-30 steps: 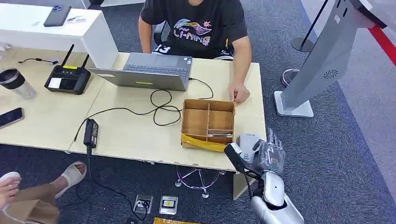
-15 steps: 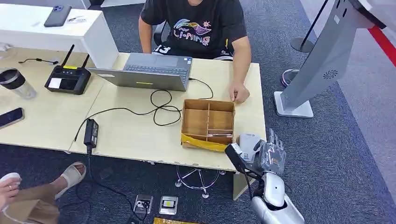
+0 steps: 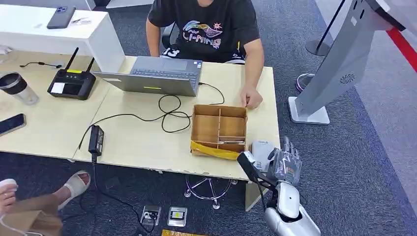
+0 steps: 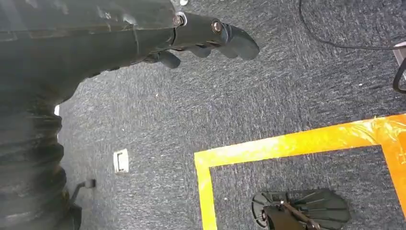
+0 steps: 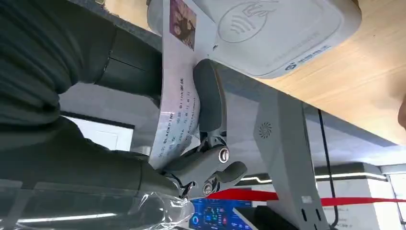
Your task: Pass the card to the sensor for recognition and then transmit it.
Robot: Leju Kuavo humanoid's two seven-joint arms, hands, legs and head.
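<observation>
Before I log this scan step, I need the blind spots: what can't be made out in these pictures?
- Card, right wrist view: its edges hidden by the right hand; whether it touches the sensor is unclear.
- Card, head view: hidden behind the right hand.
- Sensor, head view: partly covered by the hand.
- Left hand, left wrist view: fingers partly cut off.

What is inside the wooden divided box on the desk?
The wooden box has several compartments. A thin flat item, perhaps a card, lies in the front right one; the others look bare. Yellow tape runs along the front wall.
</observation>
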